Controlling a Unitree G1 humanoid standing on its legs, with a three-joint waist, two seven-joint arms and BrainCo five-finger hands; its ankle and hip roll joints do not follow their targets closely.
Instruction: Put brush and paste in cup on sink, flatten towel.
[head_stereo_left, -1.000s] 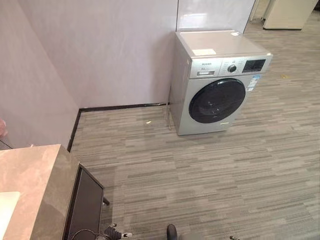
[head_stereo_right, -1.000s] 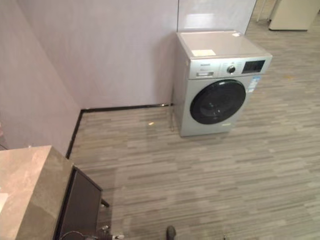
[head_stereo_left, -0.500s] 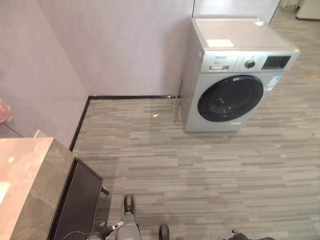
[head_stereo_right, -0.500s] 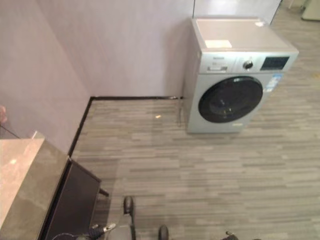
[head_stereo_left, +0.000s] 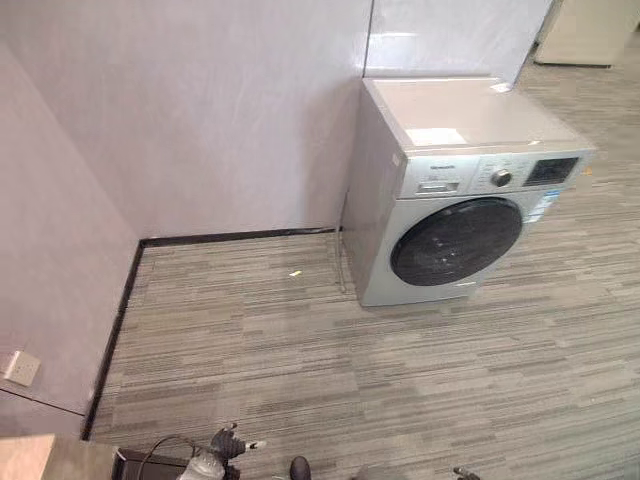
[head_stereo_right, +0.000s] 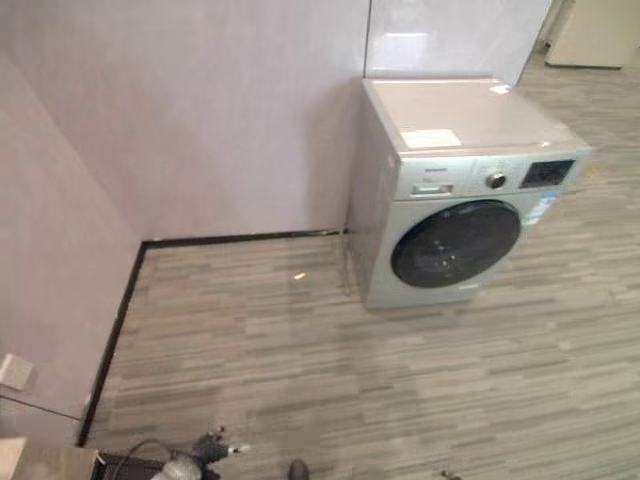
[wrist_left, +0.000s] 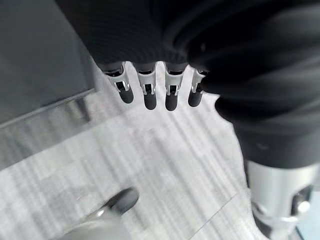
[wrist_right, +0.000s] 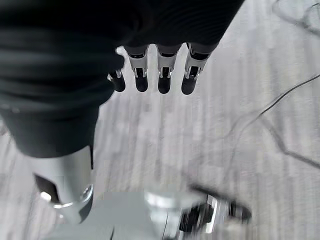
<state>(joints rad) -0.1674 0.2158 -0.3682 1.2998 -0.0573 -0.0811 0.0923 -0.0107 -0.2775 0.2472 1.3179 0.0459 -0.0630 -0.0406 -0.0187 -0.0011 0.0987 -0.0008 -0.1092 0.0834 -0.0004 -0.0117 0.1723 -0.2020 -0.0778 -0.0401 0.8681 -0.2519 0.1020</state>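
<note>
Left hand (wrist_left: 150, 92) hanging over grey striped plank floor (head_stereo_left: 300, 350), fingers straight, holding nothing. Right hand (wrist_right: 160, 75) hanging likewise, fingers relaxed, empty. Silver front-loading washing machine (head_stereo_left: 450, 200) standing against pale wall (head_stereo_left: 220, 110). Whereabouts of brush, paste, cup, towel: cannot tell.

Even, soft indoor light. Glare whitens the washer (head_stereo_left: 455, 185) top and the glossy wall (head_stereo_left: 240, 110) panel behind it. Faint shadow falls left of the washer. Both wrist views are blurred, the floor (wrist_left: 165, 150) smeared.

Washing machine (head_stereo_left: 460, 190) on striped floor (head_stereo_left: 300, 350)
</note>
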